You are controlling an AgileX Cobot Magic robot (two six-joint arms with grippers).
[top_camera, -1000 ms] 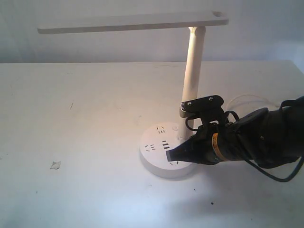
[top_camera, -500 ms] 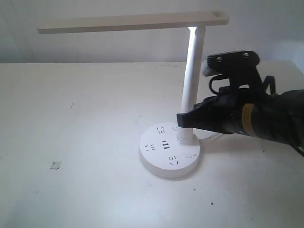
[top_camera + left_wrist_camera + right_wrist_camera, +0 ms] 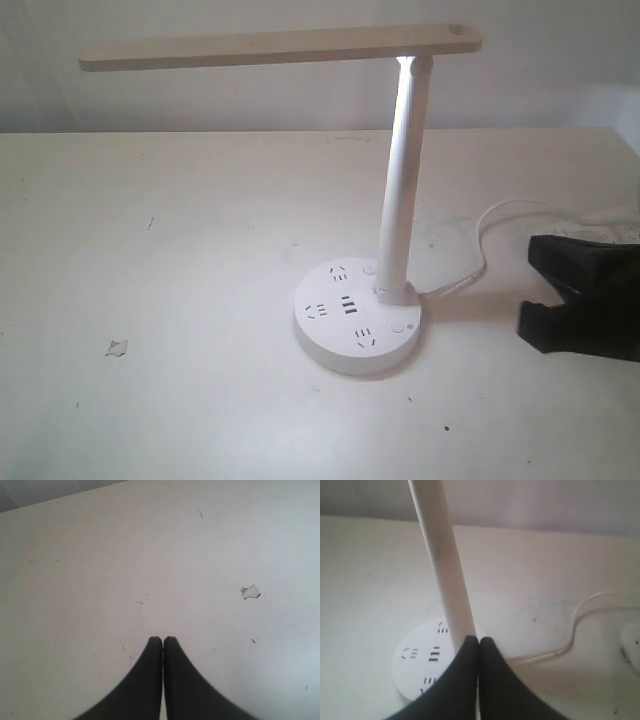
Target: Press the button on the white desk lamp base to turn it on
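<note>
The white desk lamp base (image 3: 345, 335) sits mid-table, with socket holes, black USB slots and a tall stem (image 3: 400, 180) that carries the long flat head (image 3: 280, 47). The stem glows bright just under the head. The button (image 3: 398, 326) is uncovered on the base's right side. A black mass at the right edge is my right arm (image 3: 590, 300), well clear of the base. In its wrist view the right gripper (image 3: 479, 640) is shut and empty, hiding part of the base (image 3: 415, 662). My left gripper (image 3: 163, 639) is shut over bare table.
A white cable (image 3: 480, 250) loops from the base toward a white power strip (image 3: 632, 645) at the right. A small torn scrap (image 3: 117, 348) lies at the front left, also visible as the scrap (image 3: 250, 592) in the left wrist view.
My right gripper lifted off the lamp base, then pulled back to the right edge, away from the lamp. The stem under the head looks brighter now.
</note>
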